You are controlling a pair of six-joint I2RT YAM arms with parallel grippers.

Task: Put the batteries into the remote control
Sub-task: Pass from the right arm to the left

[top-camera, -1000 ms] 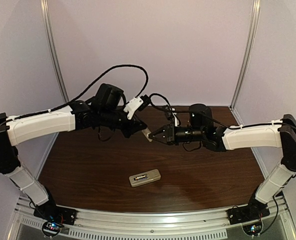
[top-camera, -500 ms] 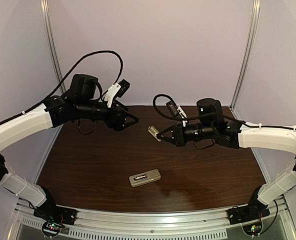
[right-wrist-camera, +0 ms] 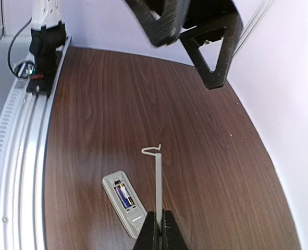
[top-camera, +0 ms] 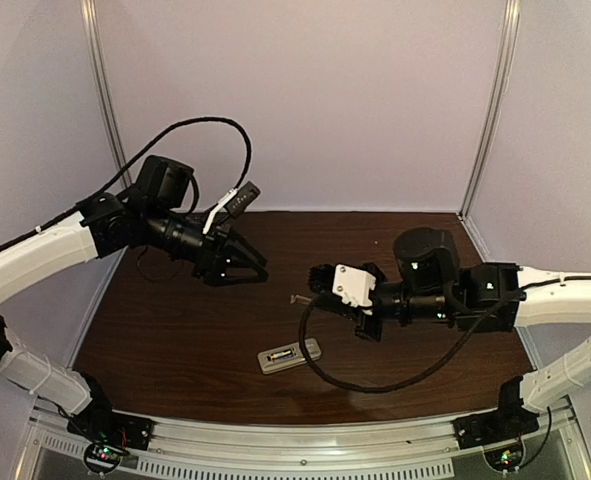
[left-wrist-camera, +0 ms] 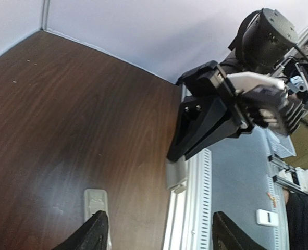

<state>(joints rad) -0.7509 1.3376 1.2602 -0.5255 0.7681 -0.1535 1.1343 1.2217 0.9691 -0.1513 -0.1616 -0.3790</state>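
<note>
Since a second ago, when my two pincers met over the middle of the table, they have parted. My left gripper (top-camera: 250,270) has drawn back toward 9 o'clock and hangs in the air, fingers spread wide with nothing between them. At 5 o'clock from it the remote control (top-camera: 289,355) lies flat on the dark wooden table (top-camera: 175,330), near the front edge and touched by neither pincer. Its bay faces up and is open; in my right wrist view the batteries (right-wrist-camera: 123,195) sit inside, the blue-purple one plain, the paler one barely told. Toward 12 o'clock from the remote, and up in the air, is the battery cover (right-wrist-camera: 157,177), a thin white plate with a hooked clip at its far end. My right gripper (right-wrist-camera: 158,216), which has rolled over and moved toward the front, is clamped tight on the cover's near end. I judge the loading done and closing the bay to be the step in hand. That calls for laying the cover flat, matching its clip to the bay's end and pressing down. The loose remote may skid, so my left may need to steady it. The cover shows edge-on, so its width is hidden. My left wrist view cuts the remote off, and I cannot tell whether both cells are fully seated.
</note>
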